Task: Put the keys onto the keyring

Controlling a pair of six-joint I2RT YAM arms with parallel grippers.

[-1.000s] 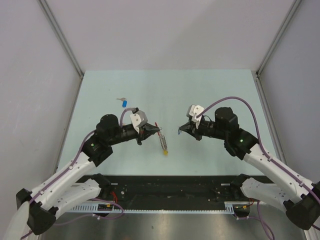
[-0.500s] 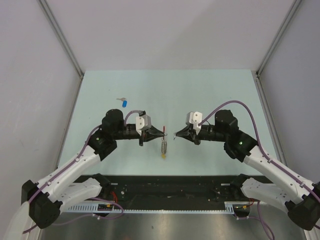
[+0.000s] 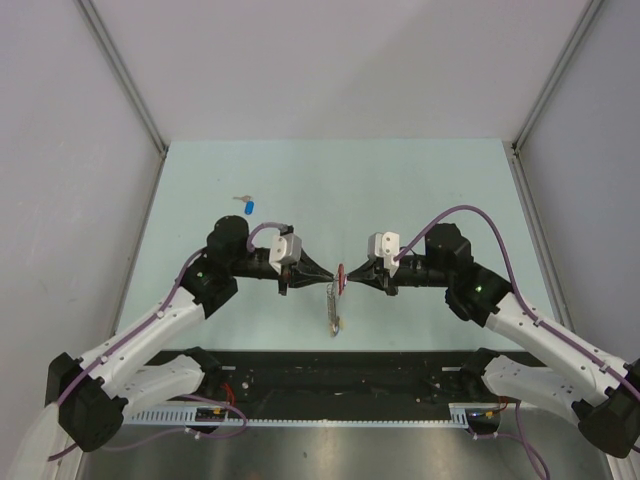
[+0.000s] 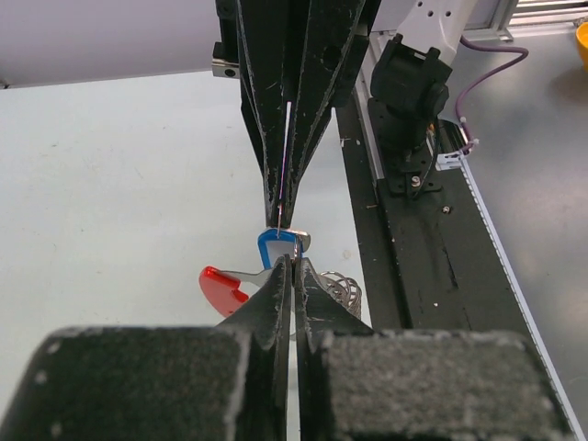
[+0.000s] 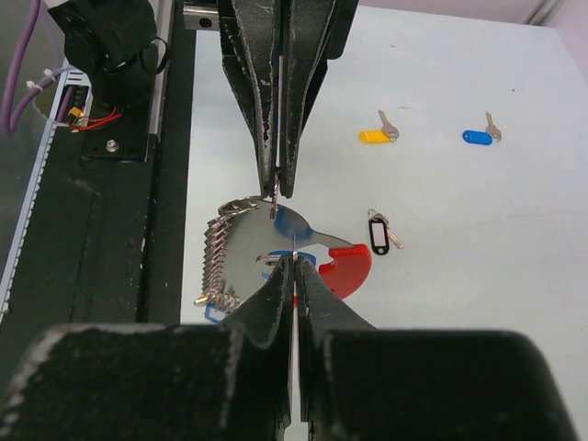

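The keyring [image 3: 341, 277], silver with a thick red arc [image 5: 354, 266], hangs above the table between both grippers. My left gripper [image 3: 332, 280] is shut on its edge, and a coiled silver chain [image 3: 333, 305] dangles below. My right gripper [image 3: 349, 280] is shut on a thin silver key seen edge-on [image 5: 294, 246], its tip against the keyring. In the left wrist view the red arc [image 4: 220, 287] and a blue-rimmed tag [image 4: 273, 248] sit just past my left gripper [image 4: 294, 264]. A yellow key [image 5: 375, 136] and a blue key [image 5: 478, 137] lie on the table.
A small black-rimmed oval tag [image 5: 378, 234] lies on the table under my left gripper. The blue key [image 3: 249, 207] rests at the far left of the table. The black rail [image 3: 340, 375] with cables runs along the near edge.
Both grippers have closed in on each other until their tips almost meet. The left one moved the keyring a little through the air, with its chain still hanging free.
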